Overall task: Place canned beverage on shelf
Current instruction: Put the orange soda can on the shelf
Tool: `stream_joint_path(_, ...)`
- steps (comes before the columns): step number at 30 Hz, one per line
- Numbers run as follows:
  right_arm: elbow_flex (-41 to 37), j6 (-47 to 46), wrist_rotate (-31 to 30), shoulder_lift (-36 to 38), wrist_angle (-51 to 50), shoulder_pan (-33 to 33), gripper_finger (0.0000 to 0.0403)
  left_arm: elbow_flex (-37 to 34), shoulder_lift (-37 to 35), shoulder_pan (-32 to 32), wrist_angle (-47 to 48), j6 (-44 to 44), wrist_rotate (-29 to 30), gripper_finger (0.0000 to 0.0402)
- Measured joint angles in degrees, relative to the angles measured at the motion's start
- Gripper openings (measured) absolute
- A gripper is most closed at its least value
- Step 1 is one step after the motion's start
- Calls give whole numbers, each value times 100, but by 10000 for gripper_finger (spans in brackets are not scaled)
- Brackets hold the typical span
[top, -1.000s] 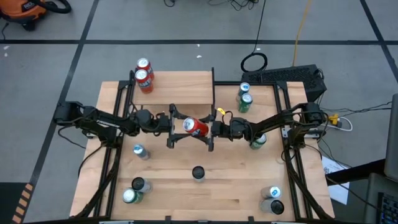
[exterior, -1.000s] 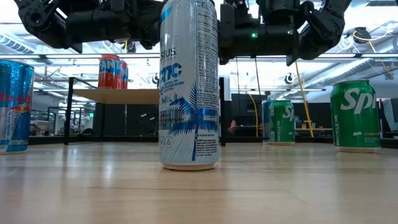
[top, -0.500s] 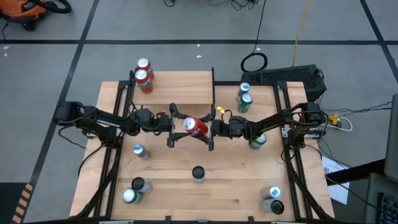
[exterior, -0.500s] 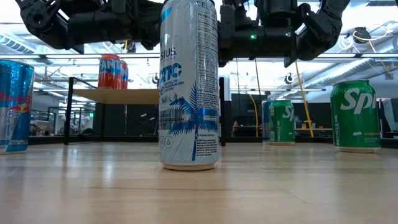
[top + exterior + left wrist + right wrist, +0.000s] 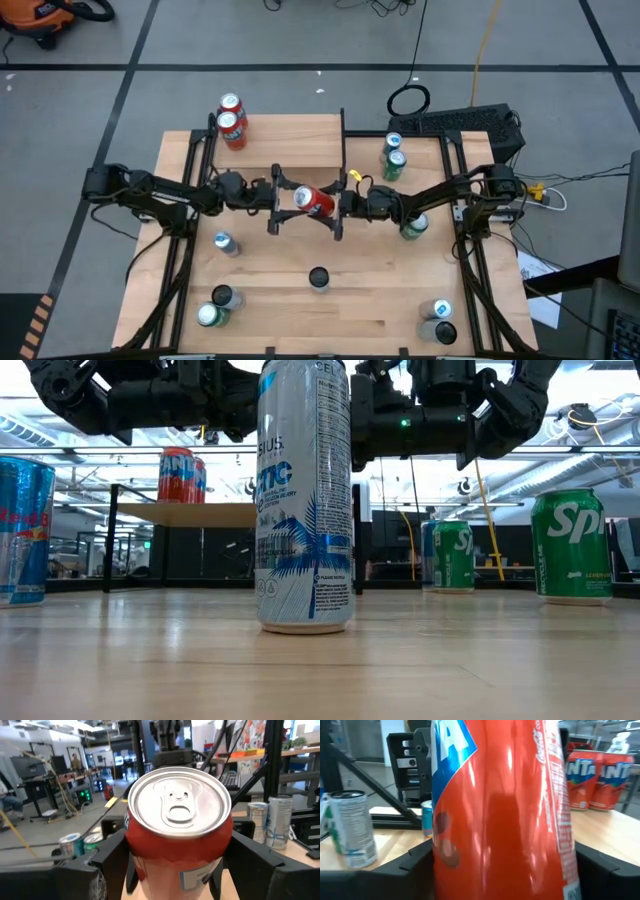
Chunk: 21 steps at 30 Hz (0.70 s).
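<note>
Two red cans (image 5: 231, 120) already standing on shelf (image 5: 300, 145) at its left end; third red can (image 5: 314, 201) hanging mid-air between arms above tabletop (image 5: 330, 300), just in front of shelf, not yet placed; left claw (image 5: 283, 200) and right claw (image 5: 337, 204) both flanking it, fingers spread around can; remaining: carry, set upright on shelf, let go; which claw is truly bearing can being hard to tell; low view showing only arm undersides, can hidden.
</note>
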State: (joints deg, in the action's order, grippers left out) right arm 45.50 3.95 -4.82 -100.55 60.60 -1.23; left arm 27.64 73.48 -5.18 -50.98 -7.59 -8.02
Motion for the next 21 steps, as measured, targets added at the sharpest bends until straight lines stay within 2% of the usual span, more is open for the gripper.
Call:
stream_joint_path(8,15,25,-391,7,31,2,309,0,-664,-151,795,99,69,265)
stream_joint_path(15,122,-160,-152,7,-164,4,293,0,-462,-160,605,204,-206,267)
stream_joint_path(18,244,-210,-121,19,-415,7,285,-2,-252,-165,176,368,-396,288)
stream_joint_path(21,256,-153,-103,22,-458,9,285,-2,-107,-162,-49,425,-498,330)
